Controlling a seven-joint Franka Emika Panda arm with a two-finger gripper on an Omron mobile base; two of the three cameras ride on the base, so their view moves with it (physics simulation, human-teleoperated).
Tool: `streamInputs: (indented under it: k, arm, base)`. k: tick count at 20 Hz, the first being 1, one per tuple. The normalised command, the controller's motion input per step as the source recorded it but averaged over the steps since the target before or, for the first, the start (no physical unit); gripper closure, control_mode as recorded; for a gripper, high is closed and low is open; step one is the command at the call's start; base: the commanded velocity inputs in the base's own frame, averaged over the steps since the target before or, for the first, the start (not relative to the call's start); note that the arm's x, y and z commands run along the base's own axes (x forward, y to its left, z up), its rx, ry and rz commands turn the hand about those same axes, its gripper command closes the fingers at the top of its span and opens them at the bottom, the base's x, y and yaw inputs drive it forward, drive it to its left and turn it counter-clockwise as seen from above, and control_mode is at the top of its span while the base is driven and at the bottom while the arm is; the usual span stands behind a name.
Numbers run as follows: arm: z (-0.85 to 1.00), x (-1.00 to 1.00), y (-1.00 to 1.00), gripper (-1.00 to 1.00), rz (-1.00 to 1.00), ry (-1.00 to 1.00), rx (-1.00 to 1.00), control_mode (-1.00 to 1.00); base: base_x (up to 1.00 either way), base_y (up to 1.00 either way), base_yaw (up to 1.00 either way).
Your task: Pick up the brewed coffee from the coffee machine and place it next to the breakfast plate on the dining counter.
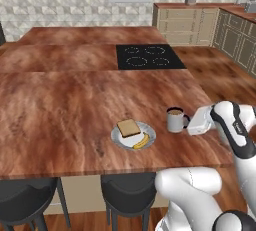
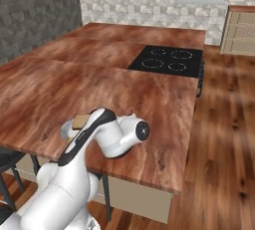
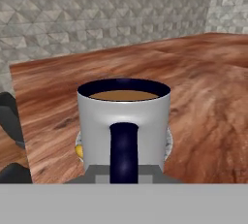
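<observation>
Mug (image 1: 175,120) full of brown coffee, upright above dining counter (image 1: 75,105); jaws pinching its handle; plate (image 1: 133,136) with toast, banana beside.

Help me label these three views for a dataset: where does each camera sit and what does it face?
Left base view: behind the arm's left, over the dining counter; arm lower right, gripper at the mug.
Right base view: behind its right; arm lower left hides the mug.
Hand view: faces the mug's handle.
Both base views share the cooktop and breakfast plate.
</observation>
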Motion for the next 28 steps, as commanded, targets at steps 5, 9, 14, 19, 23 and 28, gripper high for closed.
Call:
streamInputs:
  k: [5, 9, 14, 19, 23, 28]
  arm:
    - [-0.33, 0.15, -0.23, 1.00, 0.00, -0.01, 0.00, -1.00]
    - [-0.36, 0.30, -0.01, 1.00, 0.00, 0.00, 0.00, -1.00]
    - [-0.34, 0.38, 0.00, 1.00, 0.00, 0.00, -0.01, -1.00]
    - [-0.30, 0.32, 0.00, 1.00, 0.00, 0.00, 0.00, -1.00]
    - [-0.26, 0.32, -0.03, 1.00, 0.00, 0.00, 0.00, -1.00]
    - [-0.25, 0.30, -0.07, 1.00, 0.00, 0.00, 0.00, -1.00]
  base:
    - [0.00, 0.00, 0.00]
    - [0.00, 0.00, 0.00]
    - [0.00, 0.00, 0.00]
    - [0.00, 0.00, 0.00]
    - [0.00, 0.00, 0.00]
    - [0.00, 0.00, 0.00]
